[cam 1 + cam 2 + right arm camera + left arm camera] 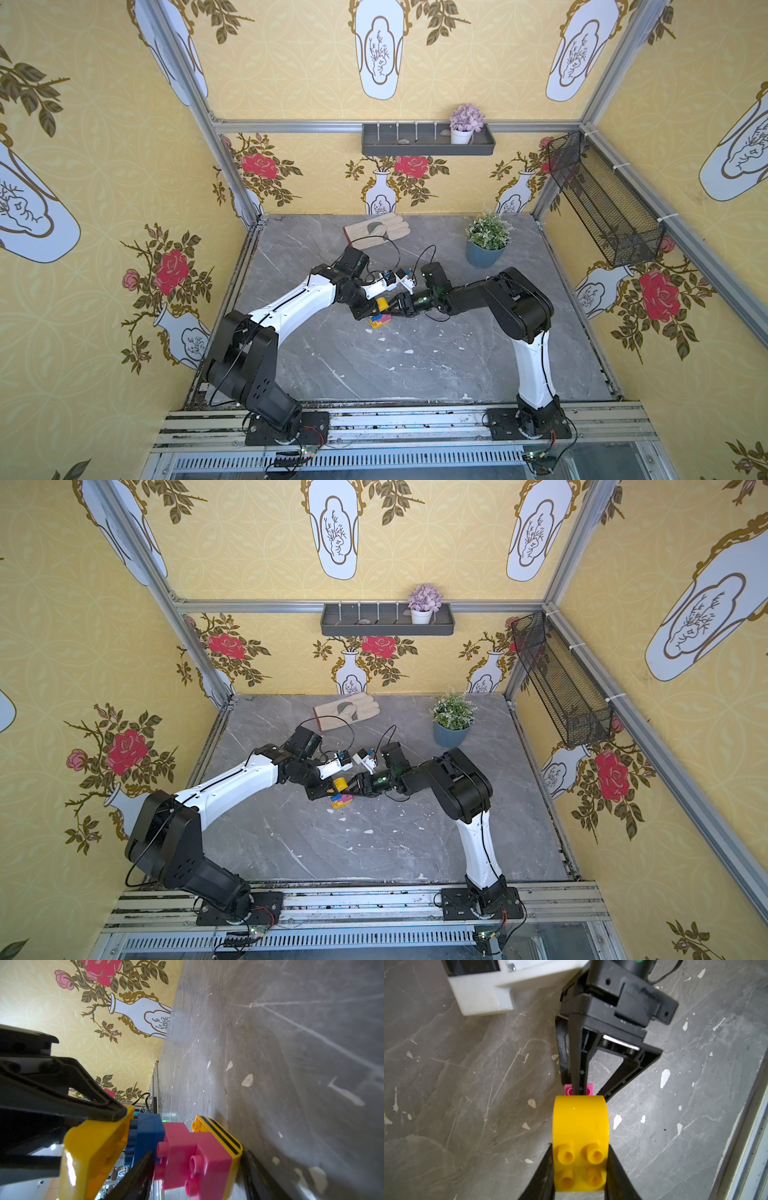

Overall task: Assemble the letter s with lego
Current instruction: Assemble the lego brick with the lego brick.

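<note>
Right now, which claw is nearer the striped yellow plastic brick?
Right: right claw clamps the striped yellow brick and pink bricks; left claw grips the plain yellow brick at the opposite end.

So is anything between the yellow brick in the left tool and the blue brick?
Nothing visible. In the right wrist view the plain yellow brick sits at the studs of the blue brick.

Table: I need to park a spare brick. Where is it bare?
Bare: the table in front of the bricks, and the back gap between glove and plant. Crowded: the middle, where left end effector and right end effector meet.
</note>
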Available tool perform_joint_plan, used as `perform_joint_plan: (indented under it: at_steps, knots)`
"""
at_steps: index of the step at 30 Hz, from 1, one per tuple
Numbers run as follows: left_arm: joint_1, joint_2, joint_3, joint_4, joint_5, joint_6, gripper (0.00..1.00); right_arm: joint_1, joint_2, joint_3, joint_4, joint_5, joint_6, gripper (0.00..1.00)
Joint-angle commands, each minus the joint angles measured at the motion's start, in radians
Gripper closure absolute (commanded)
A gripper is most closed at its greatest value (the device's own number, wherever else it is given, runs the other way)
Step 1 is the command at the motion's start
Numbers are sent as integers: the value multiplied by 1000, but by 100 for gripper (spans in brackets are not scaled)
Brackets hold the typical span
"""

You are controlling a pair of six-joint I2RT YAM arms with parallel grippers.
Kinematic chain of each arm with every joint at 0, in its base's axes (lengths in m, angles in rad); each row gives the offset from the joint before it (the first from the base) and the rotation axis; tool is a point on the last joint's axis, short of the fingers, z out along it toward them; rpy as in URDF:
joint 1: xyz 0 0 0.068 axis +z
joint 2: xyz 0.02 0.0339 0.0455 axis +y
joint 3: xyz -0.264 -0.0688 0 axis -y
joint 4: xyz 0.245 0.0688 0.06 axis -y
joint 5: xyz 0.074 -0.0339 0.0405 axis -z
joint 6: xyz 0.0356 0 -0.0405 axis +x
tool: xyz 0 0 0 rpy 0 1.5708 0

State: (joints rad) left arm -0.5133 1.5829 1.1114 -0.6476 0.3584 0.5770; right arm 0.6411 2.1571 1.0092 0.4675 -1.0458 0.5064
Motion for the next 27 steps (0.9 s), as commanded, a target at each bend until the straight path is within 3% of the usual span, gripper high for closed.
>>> perform_joint_plan:
  at_steps: [1, 27]
  knots:
    - [-2, 11, -3, 12, 5, 18, 90, -6, 47, -35, -298, 277, -39, 33]
    - [-4, 19, -13, 31, -10, 9, 89, -7, 55, -37, -281, 277, -26, 33]
